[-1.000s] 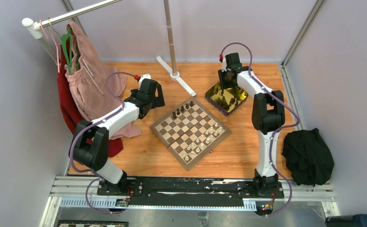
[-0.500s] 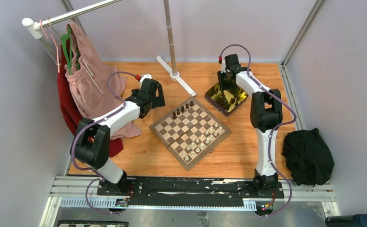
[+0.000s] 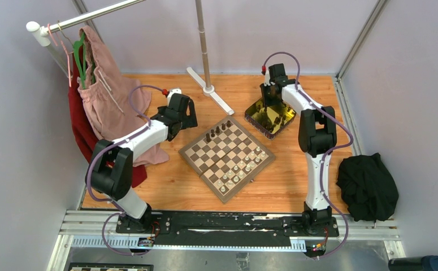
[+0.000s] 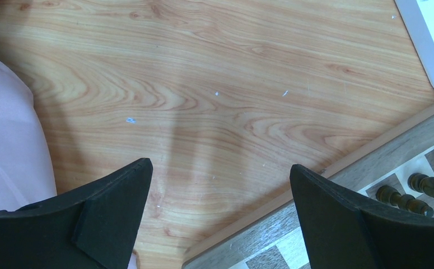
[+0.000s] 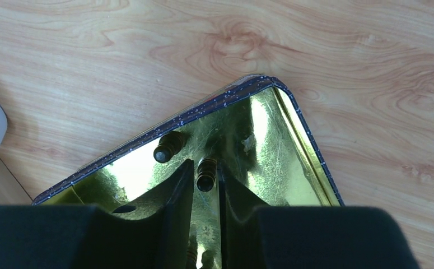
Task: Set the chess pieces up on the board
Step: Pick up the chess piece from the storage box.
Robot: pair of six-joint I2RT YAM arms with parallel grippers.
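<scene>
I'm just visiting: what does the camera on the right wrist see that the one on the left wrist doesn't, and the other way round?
Only the right wrist view: a gold tin with loose dark pieces in it, and the right tool part open around one dark piece.
Only the left wrist view: a corner of the chessboard with standing dark pieces on it, a pink cloth at the left edge, and the left tool open over bare wood.
Both: the wooden table.
</scene>
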